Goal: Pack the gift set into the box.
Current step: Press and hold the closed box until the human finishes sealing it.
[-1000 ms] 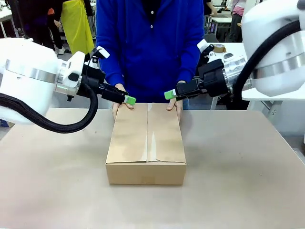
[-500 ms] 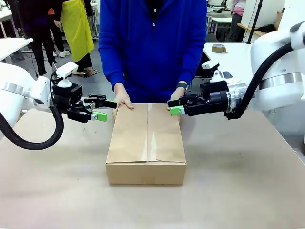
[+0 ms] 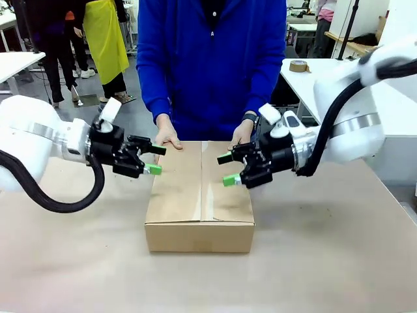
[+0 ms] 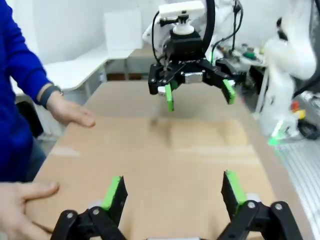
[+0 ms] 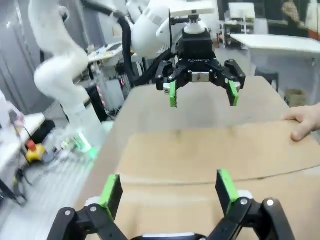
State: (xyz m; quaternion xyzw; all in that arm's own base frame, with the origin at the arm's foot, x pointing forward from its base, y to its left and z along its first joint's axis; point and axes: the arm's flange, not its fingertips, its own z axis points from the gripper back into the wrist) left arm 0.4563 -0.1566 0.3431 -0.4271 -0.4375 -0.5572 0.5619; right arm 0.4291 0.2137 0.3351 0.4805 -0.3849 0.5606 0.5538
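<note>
The box (image 3: 199, 195) is a plain brown carton in the middle of the table, its top flaps closed flat. A person in blue rests both hands (image 3: 168, 138) on its far edge. My left gripper (image 3: 156, 160) is open at the box's left top edge, pointing right. My right gripper (image 3: 227, 169) is open over the right flap, pointing left. In the left wrist view my open gripper (image 4: 173, 190) hovers over the box top (image 4: 165, 150), facing the right gripper (image 4: 197, 95). The right wrist view mirrors this: my gripper (image 5: 169, 187), the box (image 5: 210, 155), the left gripper (image 5: 201, 92). The gift set is hidden.
The tan table (image 3: 326, 248) has free room on both sides and in front of the box. A white side table (image 3: 306, 75) at the back right carries a tape roll (image 3: 300, 65). Other people stand far behind at the left.
Both grippers came down and in toward the box. The left one swung out left, then back to the left edge. The right one dropped over the right flap. The person's hands stayed.
</note>
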